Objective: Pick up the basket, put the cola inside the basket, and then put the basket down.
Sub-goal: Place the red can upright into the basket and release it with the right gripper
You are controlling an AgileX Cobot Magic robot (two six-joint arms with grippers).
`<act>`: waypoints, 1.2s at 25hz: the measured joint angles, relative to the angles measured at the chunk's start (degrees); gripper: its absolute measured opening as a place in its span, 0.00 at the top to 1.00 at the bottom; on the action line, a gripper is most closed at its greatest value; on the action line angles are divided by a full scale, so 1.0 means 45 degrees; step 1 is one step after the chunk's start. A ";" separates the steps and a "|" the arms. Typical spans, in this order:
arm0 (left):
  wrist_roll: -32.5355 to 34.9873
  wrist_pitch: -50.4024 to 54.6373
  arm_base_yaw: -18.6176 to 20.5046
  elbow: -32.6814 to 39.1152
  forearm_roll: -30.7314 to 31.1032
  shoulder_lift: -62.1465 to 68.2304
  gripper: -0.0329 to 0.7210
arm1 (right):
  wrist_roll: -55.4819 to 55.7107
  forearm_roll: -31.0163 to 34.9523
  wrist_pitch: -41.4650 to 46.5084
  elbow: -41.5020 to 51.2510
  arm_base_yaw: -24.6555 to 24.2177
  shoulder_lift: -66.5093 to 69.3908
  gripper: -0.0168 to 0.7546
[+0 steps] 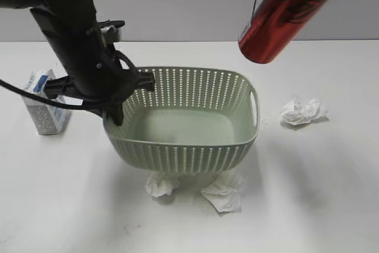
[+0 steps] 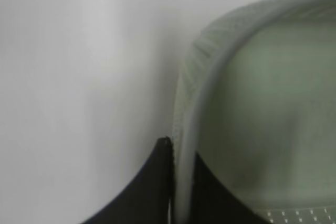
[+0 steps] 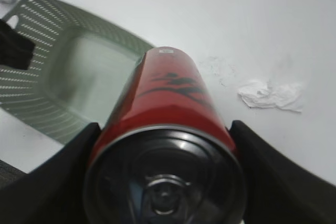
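Observation:
The sage-green basket (image 1: 183,146) is held at its left rim by my left gripper (image 1: 121,96), which is shut on the wall; it appears lifted a little off the table. The left wrist view shows the rim (image 2: 210,72) pinched between the black fingers (image 2: 181,182). The basket is empty. My right gripper (image 3: 163,145) is shut on the red cola can (image 1: 284,13), held tilted in the air above and to the right of the basket. In the right wrist view the cola can (image 3: 173,93) points at the basket (image 3: 42,93).
A white-and-blue carton (image 1: 44,102) stands left of the basket. Crumpled tissues lie in front of the basket (image 1: 222,194) (image 1: 160,185) and to its right (image 1: 302,111). The table is white.

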 joint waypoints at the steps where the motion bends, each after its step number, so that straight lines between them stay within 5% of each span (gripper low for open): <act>1: 0.0000 0.0088 0.0000 -0.0324 0.0000 0.0127 0.96 | -0.0120 -0.0012 0.0000 -0.0067 0.0275 0.0000 0.29; 6: 0.0000 0.0265 0.0000 -0.1419 -0.0110 0.0319 0.96 | -0.0310 -0.0585 0.0079 -0.0184 0.1219 0.0803 0.29; 25: 0.0011 0.1096 0.0000 -0.1521 -0.0435 0.0348 0.96 | -0.2021 0.0498 -0.1247 -0.0186 0.1254 0.4465 0.29; 30: 0.0011 0.1182 0.0000 -0.1521 -0.0438 0.0360 0.96 | -0.2147 0.0737 -0.1158 -0.0347 0.1269 0.4465 0.14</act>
